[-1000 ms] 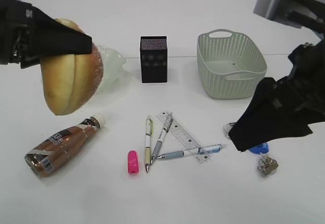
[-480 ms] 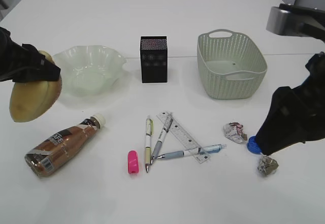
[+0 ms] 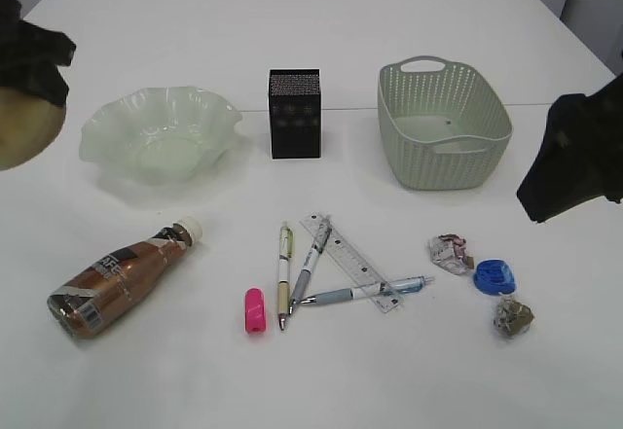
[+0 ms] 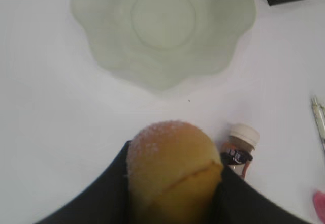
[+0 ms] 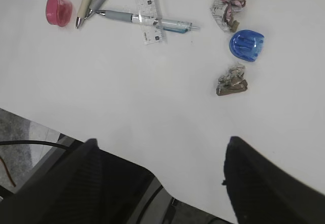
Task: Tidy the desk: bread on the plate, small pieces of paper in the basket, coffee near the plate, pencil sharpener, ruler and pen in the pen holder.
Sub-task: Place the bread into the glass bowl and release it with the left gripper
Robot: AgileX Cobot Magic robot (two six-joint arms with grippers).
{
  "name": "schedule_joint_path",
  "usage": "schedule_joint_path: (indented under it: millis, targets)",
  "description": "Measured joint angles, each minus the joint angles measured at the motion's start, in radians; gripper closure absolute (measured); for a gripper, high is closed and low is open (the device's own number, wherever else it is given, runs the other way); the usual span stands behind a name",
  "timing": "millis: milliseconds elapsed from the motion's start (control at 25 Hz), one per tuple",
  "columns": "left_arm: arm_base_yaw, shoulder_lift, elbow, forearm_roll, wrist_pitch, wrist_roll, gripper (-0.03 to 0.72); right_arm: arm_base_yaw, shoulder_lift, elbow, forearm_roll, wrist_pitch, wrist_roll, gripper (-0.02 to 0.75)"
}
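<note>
My left gripper [image 4: 172,186] is shut on the golden bread [image 4: 172,165], held in the air at the far left [image 3: 18,132], beside and short of the pale green plate [image 3: 97,127], which has nothing in it. The coffee [image 3: 117,275] lies on its side below the plate. Three pens [image 3: 283,273], the clear ruler [image 3: 348,259] and a pink pencil sharpener [image 3: 254,309] lie mid-table in front of the black pen holder [image 3: 294,113]. Two crumpled pieces of paper [image 3: 449,252] [image 3: 512,316] lie right of them. My right gripper [image 5: 167,158] hangs open above the table's right side.
The sage-green basket [image 3: 438,166] stands at the back right with nothing in it. A small blue rounded object [image 3: 494,275] lies between the two paper pieces. The table's near edge and the floor show in the right wrist view.
The left arm has carried the bread leftward, from in front of the plate to the view's left edge. The right arm has drawn back to the right, uncovering the paper pieces and blue object.
</note>
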Motion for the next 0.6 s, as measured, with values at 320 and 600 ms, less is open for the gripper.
schedule_joint_path:
  millis: [320, 600]
  targets:
    - [0.000, 0.122, -0.197, 0.025, -0.122, -0.032, 0.461, 0.000, 0.000, 0.000, -0.024, 0.003, 0.002, 0.156]
    - [0.000, 0.223, -0.200, 0.021, -0.472, -0.034, 0.461, 0.000, 0.000, 0.000, -0.128, 0.005, 0.002, 0.156]
